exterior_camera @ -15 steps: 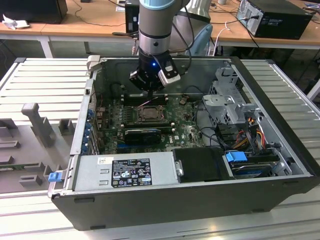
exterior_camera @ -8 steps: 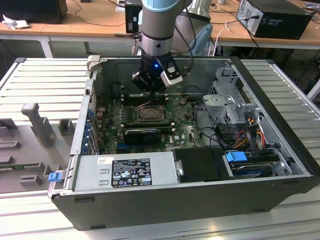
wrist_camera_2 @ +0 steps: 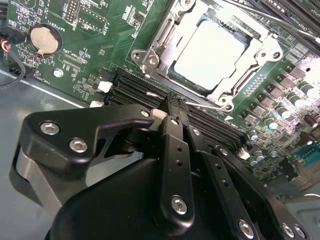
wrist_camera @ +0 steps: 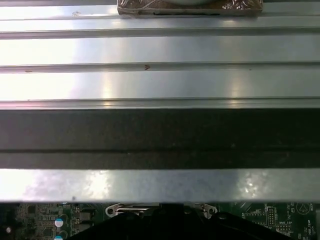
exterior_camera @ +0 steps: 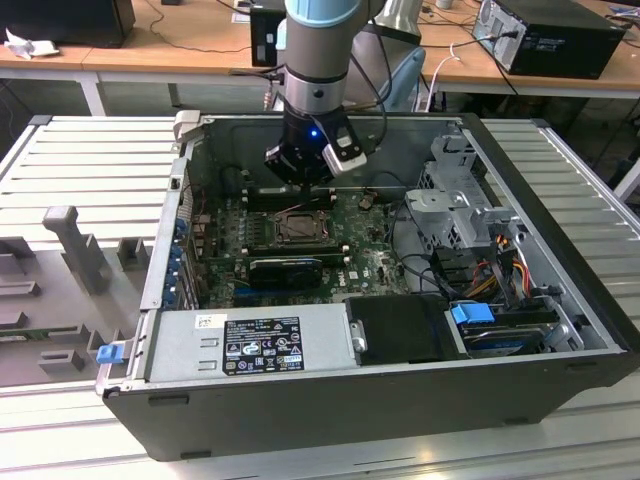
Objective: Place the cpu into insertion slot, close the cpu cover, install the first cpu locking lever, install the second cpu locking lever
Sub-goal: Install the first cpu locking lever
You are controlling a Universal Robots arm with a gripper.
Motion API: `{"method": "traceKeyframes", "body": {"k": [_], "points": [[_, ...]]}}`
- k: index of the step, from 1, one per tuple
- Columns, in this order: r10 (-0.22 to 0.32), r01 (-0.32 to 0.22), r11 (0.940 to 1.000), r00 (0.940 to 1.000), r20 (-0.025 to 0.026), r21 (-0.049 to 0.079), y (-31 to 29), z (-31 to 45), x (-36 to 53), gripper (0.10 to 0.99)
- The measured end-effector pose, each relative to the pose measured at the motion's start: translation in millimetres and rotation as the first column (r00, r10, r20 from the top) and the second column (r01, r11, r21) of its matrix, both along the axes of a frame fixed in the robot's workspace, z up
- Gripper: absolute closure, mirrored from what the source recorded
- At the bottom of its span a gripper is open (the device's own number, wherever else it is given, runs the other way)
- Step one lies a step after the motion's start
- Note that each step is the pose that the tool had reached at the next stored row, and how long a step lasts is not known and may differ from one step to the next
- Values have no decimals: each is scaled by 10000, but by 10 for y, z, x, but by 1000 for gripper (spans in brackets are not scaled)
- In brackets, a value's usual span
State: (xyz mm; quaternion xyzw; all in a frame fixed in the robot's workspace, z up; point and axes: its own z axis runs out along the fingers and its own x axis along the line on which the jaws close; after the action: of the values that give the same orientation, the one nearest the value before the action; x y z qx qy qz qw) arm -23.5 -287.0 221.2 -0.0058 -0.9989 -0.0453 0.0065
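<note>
**Working the lever at the socket edge**

Hovering with fingers together on nothing, the gripper (wrist_camera_2: 172,116) sits just short of the cpu cover (wrist_camera_2: 165,47), which lies closed over the cpu (wrist_camera_2: 207,54). Press the thin locking lever (wrist_camera_2: 207,106) ahead slowly, squarely.

Ribbed metal table (exterior_camera: 90,160), open computer case (exterior_camera: 400,400) on it, grey fixture blocks (exterior_camera: 75,250) beside

This looks like a robotics or electronics lab. An opened computer case (exterior_camera: 400,330) lies on its side on a ribbed aluminium worktable (exterior_camera: 90,165) in the middle of the exterior view. Across the top of that frame run wooden desks (exterior_camera: 180,45) strewn with cables and another black computer tower (exterior_camera: 550,35) at upper right.
</note>
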Motion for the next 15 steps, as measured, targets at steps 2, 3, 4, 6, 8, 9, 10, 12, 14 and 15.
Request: {"method": "traceKeyframes", "body": {"k": [2,3,4,6,8,9,10,12,14,15], "points": [[159,-159,9999,9999,1,1,10,-14,23,980],[278,-278,9996,9996,0,0,16,-26,37,980],[422,-422,9991,9991,1,1,19,-48,51,980],[468,-468,9989,9989,0,1,17,-66,62,980],[468,-468,9989,9989,0,0,16,-72,63,980],[469,-469,9989,9989,-1,-1,15,-74,64,980],[470,-470,9989,9989,-1,-1,13,-76,66,980],[468,-468,9989,9989,2,1,8,-81,69,980],[468,-468,9989,9989,1,1,-1,-85,71,980],[468,-468,9989,9989,2,0,-5,-87,72,980]]}}
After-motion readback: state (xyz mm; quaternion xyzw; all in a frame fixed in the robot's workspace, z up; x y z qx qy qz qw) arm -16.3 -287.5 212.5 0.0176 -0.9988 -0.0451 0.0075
